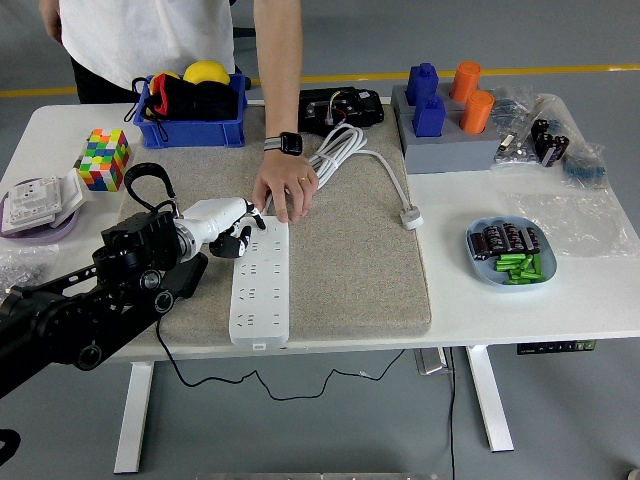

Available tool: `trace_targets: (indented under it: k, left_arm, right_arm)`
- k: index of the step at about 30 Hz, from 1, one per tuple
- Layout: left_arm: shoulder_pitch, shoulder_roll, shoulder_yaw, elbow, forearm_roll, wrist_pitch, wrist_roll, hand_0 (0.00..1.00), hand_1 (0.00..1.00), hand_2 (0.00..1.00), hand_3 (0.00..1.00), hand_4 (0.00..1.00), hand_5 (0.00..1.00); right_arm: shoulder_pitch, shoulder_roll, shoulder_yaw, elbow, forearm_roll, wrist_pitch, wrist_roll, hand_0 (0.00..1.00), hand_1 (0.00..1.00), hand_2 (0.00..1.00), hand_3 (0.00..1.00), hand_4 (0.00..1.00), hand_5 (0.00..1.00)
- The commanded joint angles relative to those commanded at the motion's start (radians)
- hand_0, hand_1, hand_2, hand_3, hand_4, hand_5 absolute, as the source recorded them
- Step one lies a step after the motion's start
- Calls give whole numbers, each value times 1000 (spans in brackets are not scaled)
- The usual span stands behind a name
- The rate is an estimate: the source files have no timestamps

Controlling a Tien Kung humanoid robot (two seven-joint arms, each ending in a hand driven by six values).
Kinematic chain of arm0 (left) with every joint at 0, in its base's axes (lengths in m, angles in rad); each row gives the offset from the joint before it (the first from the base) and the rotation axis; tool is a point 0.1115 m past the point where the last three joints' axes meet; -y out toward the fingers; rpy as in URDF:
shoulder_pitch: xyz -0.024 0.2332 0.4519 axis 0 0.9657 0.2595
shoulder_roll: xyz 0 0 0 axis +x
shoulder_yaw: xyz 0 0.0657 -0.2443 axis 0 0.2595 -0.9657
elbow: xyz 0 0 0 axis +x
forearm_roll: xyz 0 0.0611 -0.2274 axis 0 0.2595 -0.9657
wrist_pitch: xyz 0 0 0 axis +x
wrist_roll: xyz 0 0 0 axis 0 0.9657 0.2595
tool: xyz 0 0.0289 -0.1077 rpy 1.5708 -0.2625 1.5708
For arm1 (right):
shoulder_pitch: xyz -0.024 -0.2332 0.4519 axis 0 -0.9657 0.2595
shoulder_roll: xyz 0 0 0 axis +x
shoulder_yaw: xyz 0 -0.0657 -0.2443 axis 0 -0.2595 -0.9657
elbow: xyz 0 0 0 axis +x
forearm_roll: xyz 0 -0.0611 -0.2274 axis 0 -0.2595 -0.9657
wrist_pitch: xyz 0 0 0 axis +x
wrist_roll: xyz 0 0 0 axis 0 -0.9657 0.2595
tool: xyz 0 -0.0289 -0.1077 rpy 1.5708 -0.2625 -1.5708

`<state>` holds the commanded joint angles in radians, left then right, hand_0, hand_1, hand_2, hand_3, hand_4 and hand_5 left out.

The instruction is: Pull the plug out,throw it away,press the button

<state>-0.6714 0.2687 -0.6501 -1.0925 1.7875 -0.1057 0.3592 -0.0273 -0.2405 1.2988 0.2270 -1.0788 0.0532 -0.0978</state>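
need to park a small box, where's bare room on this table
Freest: the grey felt mat right of the white power strip, below the white cable's plug. Also the bare white table in front of the blue plate. Crowded: the strip's top end, where the robot's left hand and the person's hand meet.

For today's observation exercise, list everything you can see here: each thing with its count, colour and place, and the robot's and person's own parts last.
Power strip: one, white, on mat.
Mat: one, beige, table centre.
Adapter: one, black, left of strip.
Cable: one, white, coiled behind strip.
Bin: one, blue, far left.
Cube: one, multicoloured, left.
Block holder: one, grey, far right.
Plate: one, blue, right.
Table: one, white.
Left hand: white, at the strip's top end.
Person's hand: on the strip's top end.
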Motion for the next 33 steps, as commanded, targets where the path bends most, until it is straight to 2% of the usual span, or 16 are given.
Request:
trace_targets:
  k: [13, 18, 25, 26, 31, 32, 33]
  left_arm:
    - [-2, 0, 19, -8, -23, 1, -7, 28, 2, 29, 686, 116, 2]
    - [6, 6, -35, -52, -5, 15, -21, 28, 2, 29, 687, 113, 2]
    - [51, 28, -196, -154, 49, 45, -66, 28, 2, 32, 684, 123, 2]
    - [59, 30, -210, -162, 50, 48, -71, 104, 48, 131, 702, 241, 2]
    - [140, 39, -316, -217, 3, 76, -118, 104, 48, 131, 702, 241, 2]
    - [159, 38, -338, -223, -12, 86, -129, 313, 391, 465, 806, 711, 2]
    - [175, 37, -357, -227, -22, 93, -138, 313, 391, 465, 806, 711, 2]
  right_arm:
    - [0, 1, 5, 0, -2, 0, 0, 700, 676, 659, 617, 711, 487]
    - [-1, 3, 9, 0, -3, 0, 0, 700, 676, 659, 616, 711, 487]
    - [-2, 7, 12, 1, -5, 0, 0, 700, 676, 659, 616, 711, 487]
    - [-2, 7, 12, 1, -5, 0, 0, 700, 676, 659, 617, 711, 487]
    - [-2, 9, 13, 0, -7, -1, 0, 700, 676, 659, 617, 711, 487]
    - [-2, 10, 14, 0, -6, -1, 0, 700, 676, 659, 617, 711, 487]
    - [-2, 10, 13, 0, -7, -1, 0, 700, 676, 659, 617, 711, 487]
